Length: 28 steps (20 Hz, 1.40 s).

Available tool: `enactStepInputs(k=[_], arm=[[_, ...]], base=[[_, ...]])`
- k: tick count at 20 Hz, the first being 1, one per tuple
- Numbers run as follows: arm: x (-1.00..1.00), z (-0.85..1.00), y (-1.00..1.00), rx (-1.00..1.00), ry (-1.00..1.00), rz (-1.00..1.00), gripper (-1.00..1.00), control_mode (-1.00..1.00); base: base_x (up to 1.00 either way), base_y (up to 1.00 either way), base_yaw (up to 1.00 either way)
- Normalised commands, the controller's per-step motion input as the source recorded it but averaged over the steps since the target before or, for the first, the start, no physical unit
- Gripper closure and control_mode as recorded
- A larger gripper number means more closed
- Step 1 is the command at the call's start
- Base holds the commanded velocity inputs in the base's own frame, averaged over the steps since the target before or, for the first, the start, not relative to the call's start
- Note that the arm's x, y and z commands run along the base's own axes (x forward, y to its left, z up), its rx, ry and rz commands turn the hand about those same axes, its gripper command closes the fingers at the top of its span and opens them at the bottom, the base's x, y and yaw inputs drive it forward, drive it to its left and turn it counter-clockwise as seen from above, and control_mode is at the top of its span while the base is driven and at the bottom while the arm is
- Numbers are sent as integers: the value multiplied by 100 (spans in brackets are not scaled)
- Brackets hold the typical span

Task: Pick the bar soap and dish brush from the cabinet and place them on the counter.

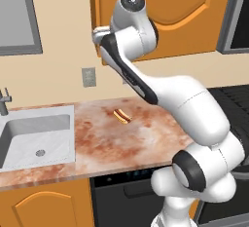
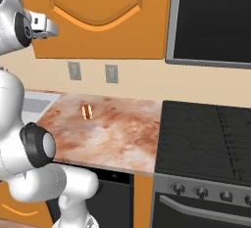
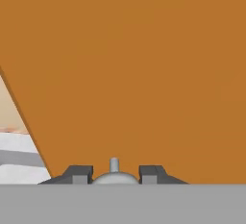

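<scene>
In the hand view, the small round silver knob [image 3: 114, 166] of the orange-brown wooden wall cabinet [image 3: 144, 74] is seen at the bottom centre, bracketed by the narrowly spread jaws of the two-finger gripper [image 3: 115, 174]; whether it is pinched cannot be told. The knob is presumably being taken so the arched door can be pulled open. The bar soap and dish brush are judged to be behind that closed door. A hot dog in a bun [image 1: 122, 117] lies mid-frame on the mottled reddish-brown marble-look tabletop [image 1: 121, 143].
</scene>
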Motion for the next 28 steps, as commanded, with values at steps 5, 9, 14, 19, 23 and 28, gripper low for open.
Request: enactStepInputs(k=[5,9,14,19,23,28], arm=[[-40,0,-15,3,-3,11,100,-100],[-40,3,-20,6,-1,13,100,-100],[-37,9,-19,11,0,12,100,-100],[-40,6,-23,10,0,11,100,-100],[-41,7,-24,9,0,11,100,-100],[-42,10,-24,8,0,11,100,-100]], base=[[0,0,0],[0,0,0],[0,0,0],[0,0,0],[0,0,0],[0,0,0]])
